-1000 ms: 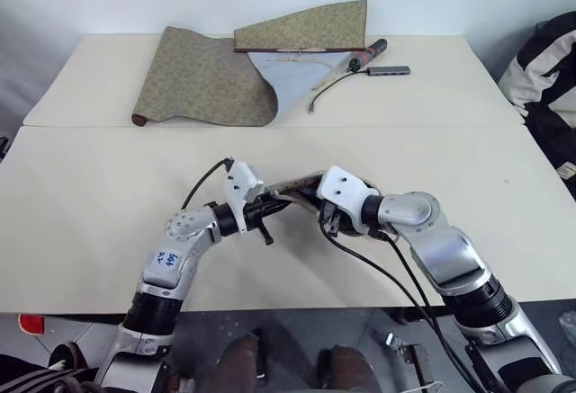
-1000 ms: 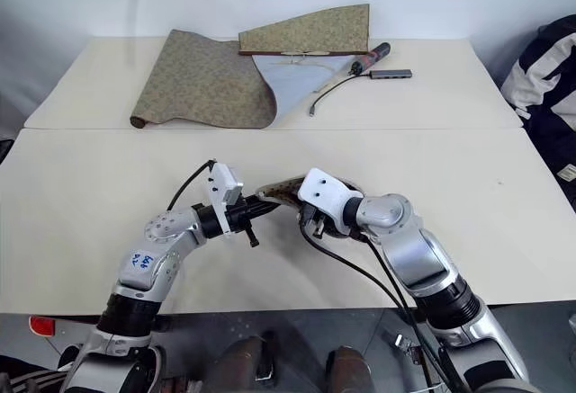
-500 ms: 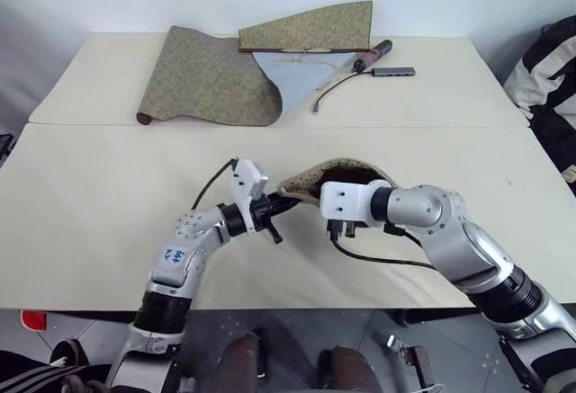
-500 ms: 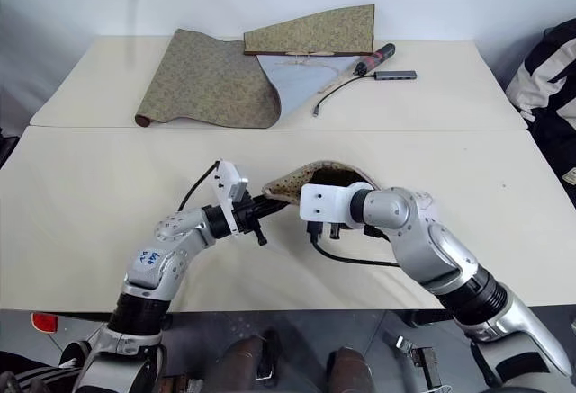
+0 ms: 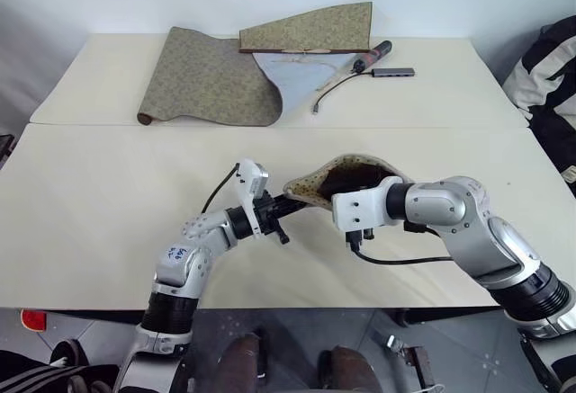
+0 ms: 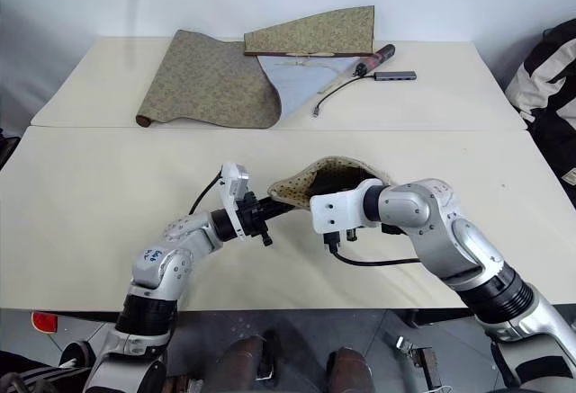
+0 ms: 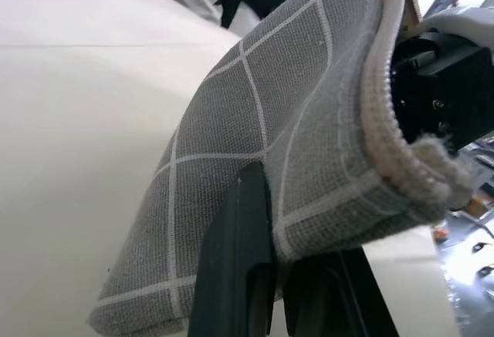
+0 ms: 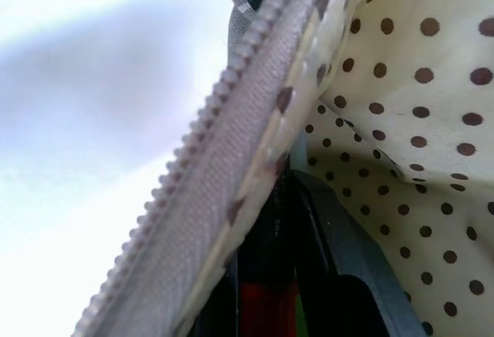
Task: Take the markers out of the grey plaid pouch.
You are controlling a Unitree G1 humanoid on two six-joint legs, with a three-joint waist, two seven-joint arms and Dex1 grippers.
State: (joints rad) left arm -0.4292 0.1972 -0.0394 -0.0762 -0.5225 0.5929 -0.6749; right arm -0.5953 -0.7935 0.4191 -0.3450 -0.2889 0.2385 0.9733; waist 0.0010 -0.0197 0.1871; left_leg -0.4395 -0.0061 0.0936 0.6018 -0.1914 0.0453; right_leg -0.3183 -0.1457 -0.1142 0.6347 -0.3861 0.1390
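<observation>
The grey plaid pouch (image 5: pixel 346 177) hangs just above the near table between my two grippers. Its mouth gapes towards me, showing tan dotted lining (image 8: pixel 401 121) and a dark inside. My left gripper (image 5: pixel 286 206) is shut on the pouch's left end, one black finger (image 7: pixel 247 213) pressed into the plaid fabric (image 7: pixel 309 121). My right gripper (image 5: pixel 340 192) reaches past the near zipper rim (image 8: pixel 231 144) into the pouch, with both fingers shut on a dark thing. The markers are hidden inside the pouch. A red bit sits low between the right fingers; I cannot tell what it is.
On the far table lie an olive-green patterned scroll (image 5: pixel 216 74), a dark maroon cylinder (image 5: pixel 371 52) with a cable, and a small grey hub (image 5: pixel 392 72). A black-and-white striped garment (image 5: pixel 549 78) is at the right edge. A seam (image 5: pixel 135 125) joins the two tables.
The right wrist has rolled and its elbow has swung out to the right. The pouch, flat a second ago, now bulges up with its mouth pulled open. The left gripper has rolled slightly.
</observation>
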